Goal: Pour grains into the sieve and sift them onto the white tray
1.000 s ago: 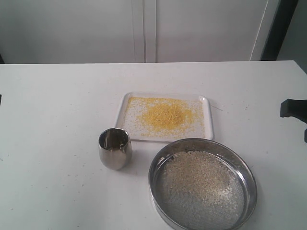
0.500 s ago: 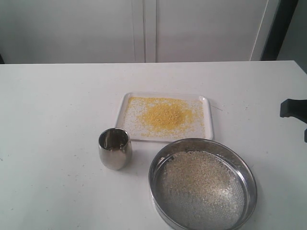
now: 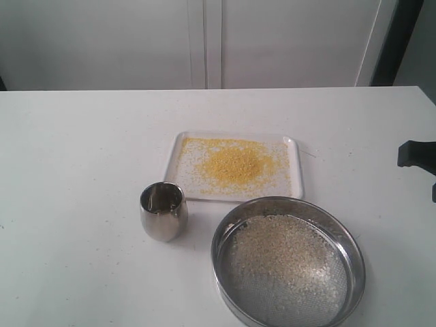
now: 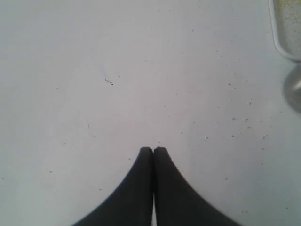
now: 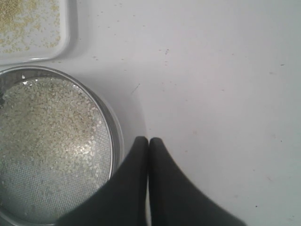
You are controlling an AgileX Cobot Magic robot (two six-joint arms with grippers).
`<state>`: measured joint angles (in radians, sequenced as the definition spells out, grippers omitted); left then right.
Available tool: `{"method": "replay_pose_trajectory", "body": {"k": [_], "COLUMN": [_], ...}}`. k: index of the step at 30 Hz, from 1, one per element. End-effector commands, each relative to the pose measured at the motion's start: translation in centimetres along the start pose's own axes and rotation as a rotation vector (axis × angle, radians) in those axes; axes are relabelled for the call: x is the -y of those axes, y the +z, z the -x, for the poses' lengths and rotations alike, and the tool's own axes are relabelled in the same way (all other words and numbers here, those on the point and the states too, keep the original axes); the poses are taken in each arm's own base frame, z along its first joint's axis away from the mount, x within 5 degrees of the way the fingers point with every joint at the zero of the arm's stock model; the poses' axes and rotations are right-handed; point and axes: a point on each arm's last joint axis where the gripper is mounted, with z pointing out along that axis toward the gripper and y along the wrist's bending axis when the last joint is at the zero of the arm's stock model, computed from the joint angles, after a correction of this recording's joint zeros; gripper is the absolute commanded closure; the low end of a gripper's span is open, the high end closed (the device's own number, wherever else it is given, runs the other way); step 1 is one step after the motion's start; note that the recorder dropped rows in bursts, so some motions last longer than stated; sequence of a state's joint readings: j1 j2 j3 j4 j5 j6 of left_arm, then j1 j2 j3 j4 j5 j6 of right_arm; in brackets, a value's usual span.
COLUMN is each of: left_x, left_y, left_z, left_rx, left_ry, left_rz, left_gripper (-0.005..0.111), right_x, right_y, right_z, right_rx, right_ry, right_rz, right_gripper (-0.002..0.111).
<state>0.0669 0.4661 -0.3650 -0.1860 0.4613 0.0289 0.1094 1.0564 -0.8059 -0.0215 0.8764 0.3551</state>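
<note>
We see a white tabletop [image 3: 82, 150] dusted with stray specks. A rounded, shiny steel cup [image 3: 163, 211] stands beside the wide steel-ringed sieve [image 3: 355, 272], whose fine mesh holds pale grains [image 3: 286, 255]. Just behind them, the white tray [image 3: 291, 153] carries a bright yellow heap [image 3: 235, 165]. The left pincer [image 4: 153, 149] and right pincer [image 5: 148, 140] are both pressed closed and empty.

left gripper [image 4: 153, 150] closed, right gripper [image 5: 148, 140] closed

Yellow grains [image 3: 235, 165] on white tray [image 3: 297, 167]; off-white grains [image 3: 286, 255] in steel-grey sieve [image 3: 357, 269] (fine mesh).
</note>
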Motion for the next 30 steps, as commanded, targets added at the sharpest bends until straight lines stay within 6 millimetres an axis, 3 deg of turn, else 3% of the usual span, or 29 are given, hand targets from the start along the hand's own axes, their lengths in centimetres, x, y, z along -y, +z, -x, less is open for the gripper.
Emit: {"method": "replay_pose_trajectory", "body": {"k": [1, 16, 20, 30], "left_x": [0.0, -0.4, -0.6, -0.6], "left_y": [-0.5, -0.5, 0.4, 1.6], "left_z": [-1.3, -5.9, -7.4, -8.6], "left_rx": [0.053, 0.217, 0.217, 0.194], "left_ry": [0.007, 0.054, 0.064, 0.138], "left_rz": [0.002, 0.028, 0.035, -0.009], "left_gripper": [0.107, 0.107, 0.107, 0.107], "right_x": [0.2, 0.2, 0.2, 0.2], "right_y": [-0.1, -0.1, -0.1, -0.1], "right_z": [0.1, 0.1, 0.1, 0.1], "right_rx": [0.017, 0.017, 0.017, 0.016], "right_ry": [0.008, 0.008, 0.008, 0.007], "right_rz": [-0.004, -0.004, -0.004, -0.004], "right_gripper": [0.108, 0.108, 0.108, 0.108]}}
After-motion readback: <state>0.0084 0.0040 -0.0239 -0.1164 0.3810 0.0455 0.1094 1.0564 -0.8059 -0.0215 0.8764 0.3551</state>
